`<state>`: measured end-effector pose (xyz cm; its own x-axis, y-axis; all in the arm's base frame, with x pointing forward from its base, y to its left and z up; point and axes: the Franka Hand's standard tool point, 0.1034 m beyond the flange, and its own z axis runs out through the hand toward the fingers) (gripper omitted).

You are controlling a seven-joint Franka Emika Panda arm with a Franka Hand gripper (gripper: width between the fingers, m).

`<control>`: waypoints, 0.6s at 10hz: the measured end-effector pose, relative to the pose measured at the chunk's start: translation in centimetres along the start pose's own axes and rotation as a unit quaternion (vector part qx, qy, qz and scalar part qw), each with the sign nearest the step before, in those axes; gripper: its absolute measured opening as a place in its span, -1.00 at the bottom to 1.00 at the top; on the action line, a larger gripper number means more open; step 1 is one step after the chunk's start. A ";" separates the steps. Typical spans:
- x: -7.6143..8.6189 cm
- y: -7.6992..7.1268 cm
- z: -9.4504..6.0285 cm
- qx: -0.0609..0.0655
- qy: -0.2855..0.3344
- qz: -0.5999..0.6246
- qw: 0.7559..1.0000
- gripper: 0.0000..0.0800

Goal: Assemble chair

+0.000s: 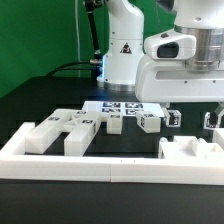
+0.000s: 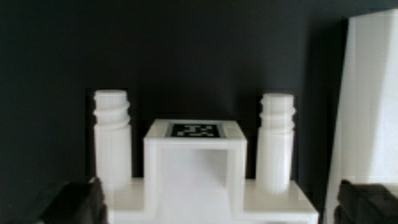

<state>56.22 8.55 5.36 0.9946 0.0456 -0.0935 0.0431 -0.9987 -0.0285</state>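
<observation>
My jaws apart over chunky white plastic chair piece (image 2: 192, 170): boxy arch, square tag (image 2: 194, 129) on top, two ribbed round posts (image 2: 111, 130).

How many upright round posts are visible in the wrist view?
2. One post and the other post flank the tagged block; more may lie outside this view.

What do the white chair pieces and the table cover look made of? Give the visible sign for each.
Chair pieces: seemingly hard plastic, matte white. The faces are blocky and uniform, and the wrist view shows ridged pegs. Table cover: probably black cloth or a matte sheet. It shows no reflections, and its texture is too blurred to tell.
</observation>
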 end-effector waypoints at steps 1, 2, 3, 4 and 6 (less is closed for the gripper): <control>-0.5 0.4 0.5 -0.001 0.001 -0.020 1.000 0.62; -2.4 1.4 1.0 -0.003 0.001 -0.031 1.000 0.62; -4.1 2.3 1.4 -0.006 -0.002 -0.039 0.999 0.62; -5.4 3.3 1.6 -0.009 -0.007 -0.048 0.999 0.62; -6.9 4.5 1.8 -0.011 -0.016 -0.055 0.998 0.62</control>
<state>49.42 3.82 4.11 0.9803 0.1549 -0.1227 0.1539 -0.9879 -0.0178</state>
